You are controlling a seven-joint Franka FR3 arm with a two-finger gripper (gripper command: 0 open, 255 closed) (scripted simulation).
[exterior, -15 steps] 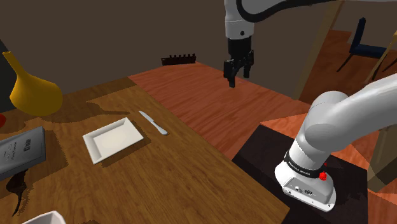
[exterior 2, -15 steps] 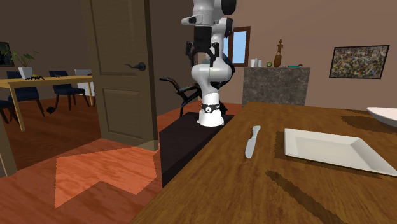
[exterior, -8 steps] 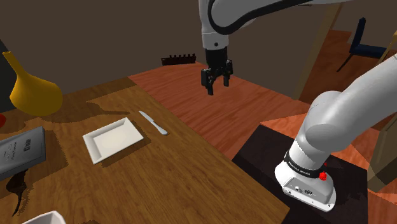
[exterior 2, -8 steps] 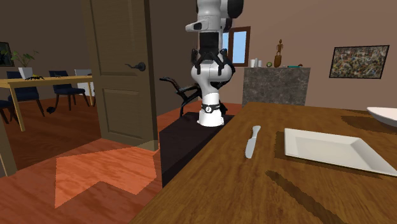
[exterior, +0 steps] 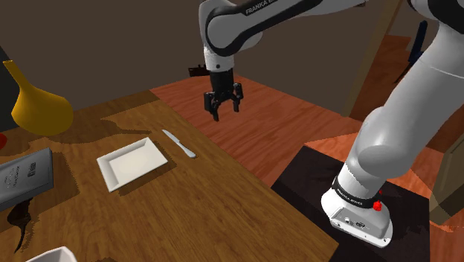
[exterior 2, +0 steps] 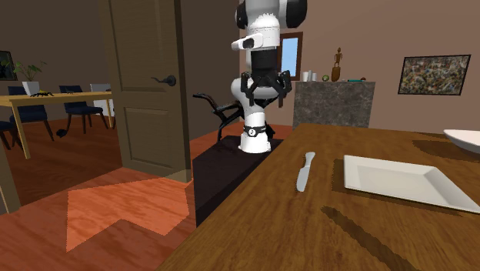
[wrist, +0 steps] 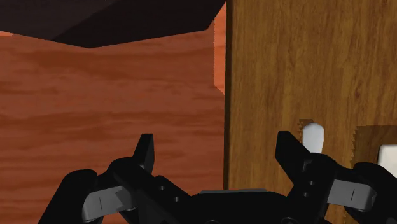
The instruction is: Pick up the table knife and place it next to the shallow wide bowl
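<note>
The table knife (exterior: 179,144), plain pale grey, lies flat on the wooden table (exterior: 223,193) near its edge, beside a shallow square white dish (exterior: 131,162). In the second exterior view the knife (exterior 2: 305,171) lies left of that dish (exterior 2: 404,181). My black gripper (exterior: 225,112) hangs open in the air above the red-brown floor, just off the table's edge and to the right of the knife in the shoulder view. It holds nothing. In the wrist view its fingers (wrist: 146,149) stand wide apart, with the knife's tip (wrist: 313,137) on the table near its edge beside one of them.
A yellow vase (exterior: 37,104) stands at the table's far left, a grey book (exterior: 22,179) nearer. Part of another white dish's rim (exterior: 52,255) shows at the bottom left. A door (exterior 2: 146,85) and a stone counter (exterior 2: 332,104) stand behind the arm.
The gripper has swung to the shoulder view's left and come lower, nearing the table's edge and the knife. It stayed open. The knife and dish have not moved.
</note>
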